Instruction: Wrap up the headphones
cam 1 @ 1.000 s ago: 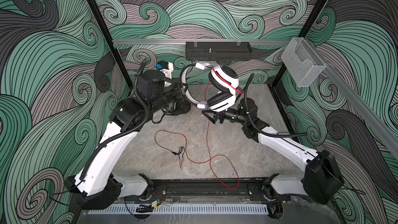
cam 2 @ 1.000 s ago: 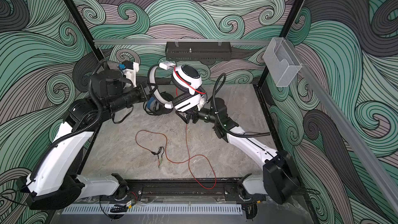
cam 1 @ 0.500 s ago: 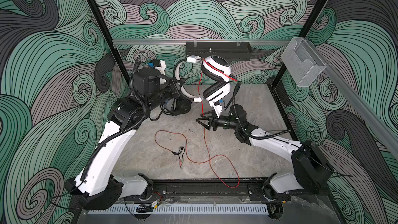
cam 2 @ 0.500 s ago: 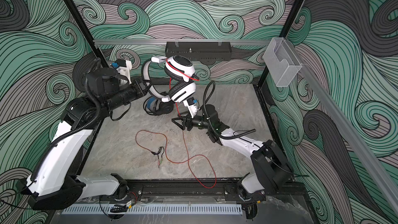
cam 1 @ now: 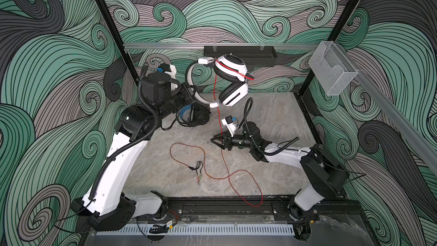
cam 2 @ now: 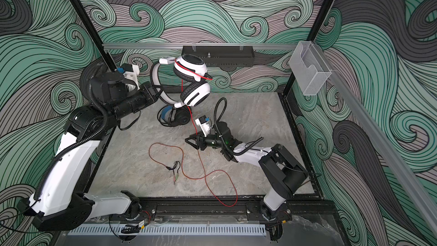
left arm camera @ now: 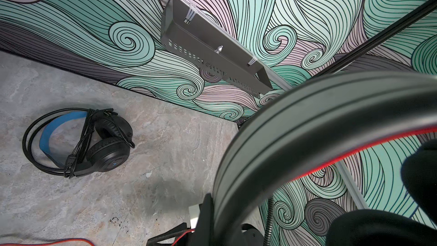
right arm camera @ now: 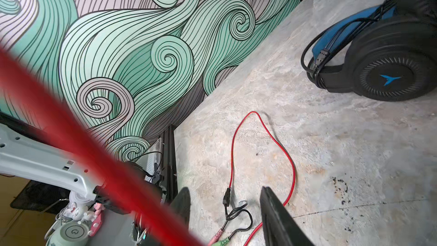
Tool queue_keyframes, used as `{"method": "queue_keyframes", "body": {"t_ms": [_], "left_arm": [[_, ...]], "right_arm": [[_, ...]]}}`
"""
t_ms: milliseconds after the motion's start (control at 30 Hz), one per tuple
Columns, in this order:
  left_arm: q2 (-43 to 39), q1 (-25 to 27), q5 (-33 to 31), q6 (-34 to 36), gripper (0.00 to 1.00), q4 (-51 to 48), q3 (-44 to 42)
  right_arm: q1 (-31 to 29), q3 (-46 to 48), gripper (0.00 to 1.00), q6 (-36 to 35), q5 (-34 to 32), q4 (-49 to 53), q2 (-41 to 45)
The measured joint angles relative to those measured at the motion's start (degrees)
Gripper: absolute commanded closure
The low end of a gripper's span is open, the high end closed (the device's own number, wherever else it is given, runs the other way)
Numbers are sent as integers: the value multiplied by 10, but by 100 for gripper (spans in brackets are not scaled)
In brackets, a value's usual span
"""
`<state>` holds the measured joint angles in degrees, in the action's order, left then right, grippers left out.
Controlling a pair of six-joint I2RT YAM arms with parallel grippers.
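The left gripper (cam 1: pixel 192 93) clamps the white headset (cam 1: pixel 230 67) by its band, raised at twelve o'clock. The black headset (cam 1: pixel 196 118) lies wound at eleven. Mid-wrap, I'd say: the red cable (cam 1: pixel 221 124) dangles by the half-open right gripper (cam 1: pixel 216 141), which must pinch it next.

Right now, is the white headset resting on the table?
No, the left pincer holds the white headset in the air, well clear of the table.

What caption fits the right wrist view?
Open right gripper frames the red cable lying on the table; black headset beyond.

Robot test cell: wave-print panel walls (cam 1: pixel 212 8), metal rail (cam 1: pixel 165 46), stone-look tabletop (cam 1: pixel 272 114).
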<state>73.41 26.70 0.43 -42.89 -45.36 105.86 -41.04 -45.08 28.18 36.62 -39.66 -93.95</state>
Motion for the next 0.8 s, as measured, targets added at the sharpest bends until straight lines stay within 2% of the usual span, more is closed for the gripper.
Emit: {"method": "queue_keyframes", "body": {"t_ms": [200, 367, 600, 800], "left_arm": [[0, -16, 4, -14, 100, 0, 0], [-2, -27, -12, -28, 100, 0, -3], [5, -30, -86, -44, 100, 6, -11], [28, -31, -153, -72, 100, 17, -45]], "right_arm": [[-5, 17, 87, -9, -4, 10, 10], [-33, 42, 100, -64, -55, 121, 93], [-125, 18, 100, -176, -185, 341, 248], [-165, -57, 100, -233, -296, 510, 276]]}}
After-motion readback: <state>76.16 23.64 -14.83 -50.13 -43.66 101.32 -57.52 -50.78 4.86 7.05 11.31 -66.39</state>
